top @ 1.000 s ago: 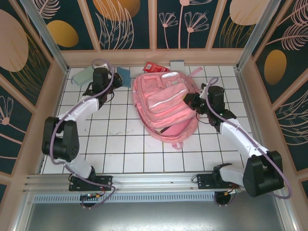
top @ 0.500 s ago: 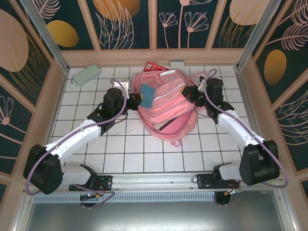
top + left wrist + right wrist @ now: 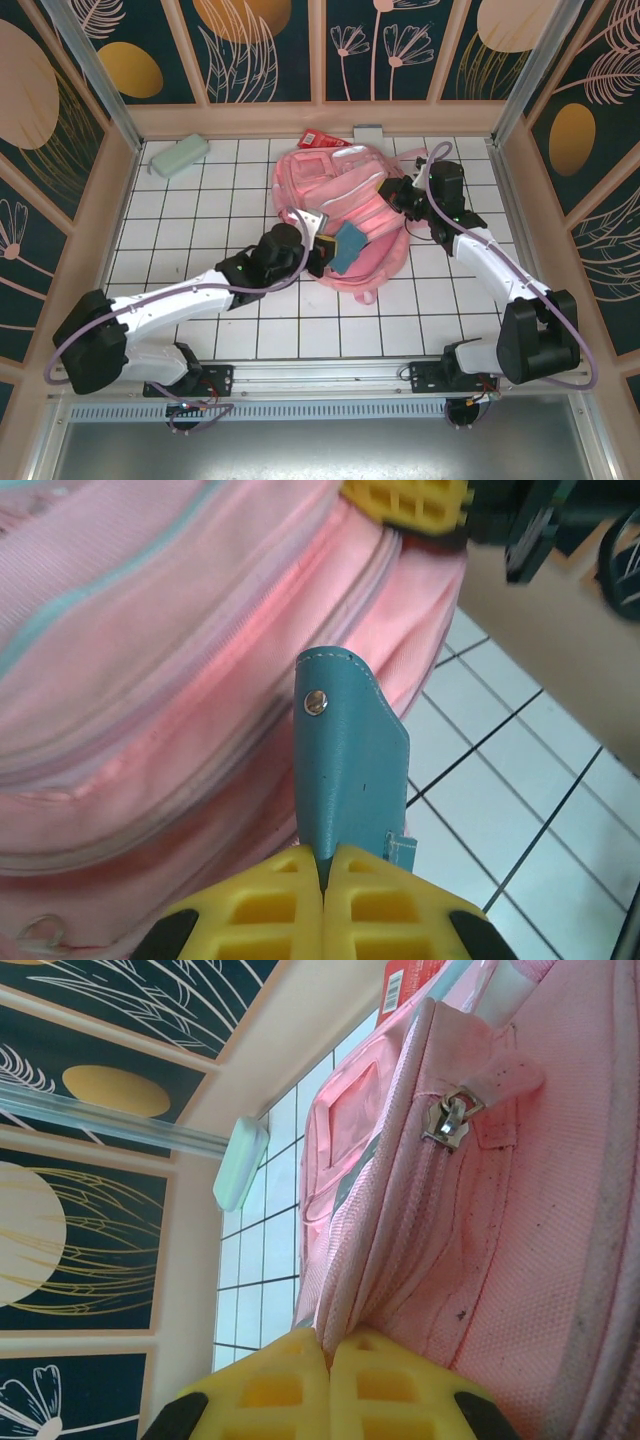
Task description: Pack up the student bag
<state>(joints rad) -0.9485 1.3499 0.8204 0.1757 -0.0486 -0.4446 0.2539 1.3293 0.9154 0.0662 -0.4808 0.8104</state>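
– Left hand [image 3: 322, 865] first: what is it doing?

– Its yellow fingers are pressed together on the bottom edge of a flat teal case [image 3: 345, 760]. The case has stitched edges and a small metal stud near its top, and it stands straight out from the fingertips.

– Where is the student bag [image 3: 340, 195]?

– It lies on the white tiled desk [image 3: 200, 220], toward the far middle, between the two arms. It is large, soft and pink, with zip pockets facing up. The teal case is held in the air over the near part of the bag, above its open compartment.

– And the right hand [image 3: 328, 1355]?

– Closed too, pinching a fold of the bag's pink fabric on its right side. A metal zip pull [image 3: 450, 1120] sits just above that fold.

– Anything else on the desk?

– A pale green pouch [image 3: 180, 157] lies well apart in the far left corner. A red packet [image 3: 318, 139] peeks out just behind the bag, by the back wall.
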